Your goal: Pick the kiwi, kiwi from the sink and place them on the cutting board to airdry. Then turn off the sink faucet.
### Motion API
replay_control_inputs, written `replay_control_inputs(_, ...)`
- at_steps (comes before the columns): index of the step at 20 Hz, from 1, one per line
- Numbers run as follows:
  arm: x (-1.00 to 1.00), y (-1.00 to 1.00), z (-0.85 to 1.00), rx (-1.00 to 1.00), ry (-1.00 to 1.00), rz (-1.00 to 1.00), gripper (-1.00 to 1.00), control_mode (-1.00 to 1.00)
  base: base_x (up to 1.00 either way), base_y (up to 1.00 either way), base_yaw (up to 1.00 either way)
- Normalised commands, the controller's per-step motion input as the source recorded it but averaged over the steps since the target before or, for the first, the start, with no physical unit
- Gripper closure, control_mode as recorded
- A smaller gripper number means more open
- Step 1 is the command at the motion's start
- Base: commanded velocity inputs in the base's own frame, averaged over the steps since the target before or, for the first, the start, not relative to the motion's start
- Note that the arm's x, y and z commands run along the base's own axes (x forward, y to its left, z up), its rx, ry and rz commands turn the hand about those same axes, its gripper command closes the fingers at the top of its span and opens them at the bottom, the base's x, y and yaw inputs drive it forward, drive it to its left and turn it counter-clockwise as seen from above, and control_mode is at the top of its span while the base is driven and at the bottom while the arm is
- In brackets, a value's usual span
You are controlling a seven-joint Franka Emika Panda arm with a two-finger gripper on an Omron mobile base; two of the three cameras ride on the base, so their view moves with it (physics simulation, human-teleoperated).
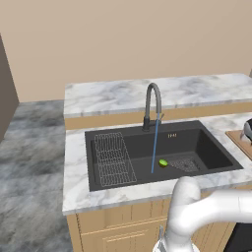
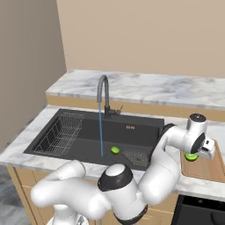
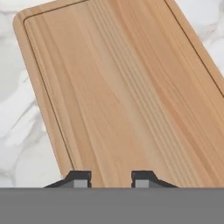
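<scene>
right base view: one kiwi point(image 2: 191, 156) sits on the cutting board point(image 2: 206, 169), just below the open fingers, while the other kiwi point(image 2: 115, 150) sits in the sink point(image 2: 88, 132) off to its left.

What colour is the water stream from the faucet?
Blue: a thin blue line falling from the sink faucet spout, clearest in the left base view.

You see the cutting board point(image 1: 242, 140) cut off by the right edge in the left base view, and its far end runs past the hand view's frame. The arm hides a small part of one kiwi point(image 2: 191, 156) (most of it shows). The faucet lever point(image 2: 118, 108) is too small to read.
</scene>
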Motion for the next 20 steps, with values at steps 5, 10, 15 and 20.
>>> replay_control_inputs(5,0.05,-0.04,-0.28,0.01,0.02,0.00,1.00,-1.00,0.00,0.00,0.00)
replay_control_inputs(10,0.05,-0.05,-0.28,0.00,0.01,0.00,1.00,-1.00,0.00,0.00,0.00)
replay_control_inputs(15,0.06,-0.03,-0.23,0.00,0.00,0.00,1.00,-1.00,0.00,0.00,0.00)
replay_control_inputs(20,0.05,-0.06,-0.19,0.00,0.00,0.00,1.00,-1.00,0.00,0.00,0.00)
